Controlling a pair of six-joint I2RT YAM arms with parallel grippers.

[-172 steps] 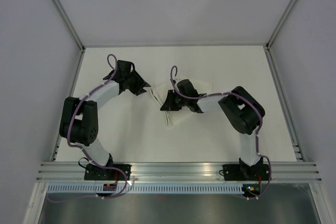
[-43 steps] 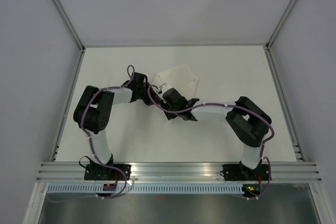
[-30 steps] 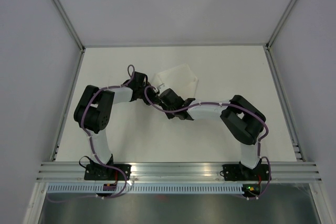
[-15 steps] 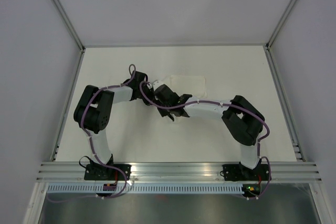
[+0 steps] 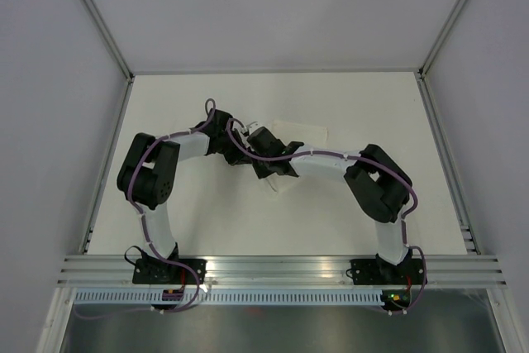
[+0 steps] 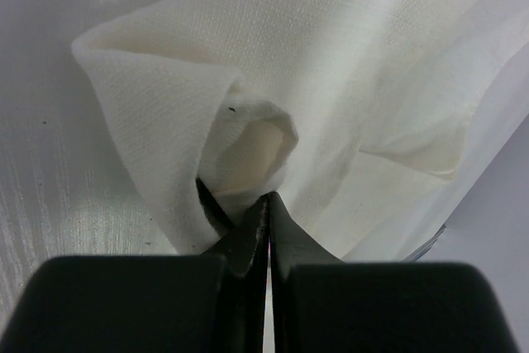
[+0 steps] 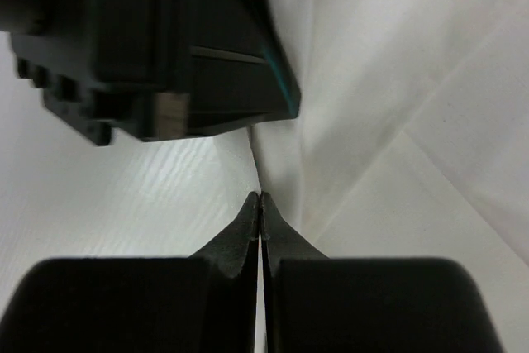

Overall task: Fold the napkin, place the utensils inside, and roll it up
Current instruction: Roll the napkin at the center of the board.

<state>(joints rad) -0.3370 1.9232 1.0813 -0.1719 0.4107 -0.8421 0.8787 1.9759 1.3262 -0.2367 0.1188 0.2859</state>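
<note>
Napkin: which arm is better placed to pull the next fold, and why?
Left. The left gripper is shut on a bunched fold of the napkin, so it could probably draw it over. The right gripper is shut only at the napkin's edge; whether it holds cloth is unclear.

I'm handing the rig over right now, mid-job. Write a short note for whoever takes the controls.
Left end effector: shut on a curled fold of the napkin.
Right end effector: shut, with its tips at the napkin's edge, close beside the left one. I cannot tell whether it is pinching cloth.
Napkin: lies in loose layers on the table around both end effectors. It is not a roll.
Utensils: not visible in any view; possibly under the cloth.
Done: some folding.
Left: confirm the utensils are inside, then roll the napkin up.
</note>
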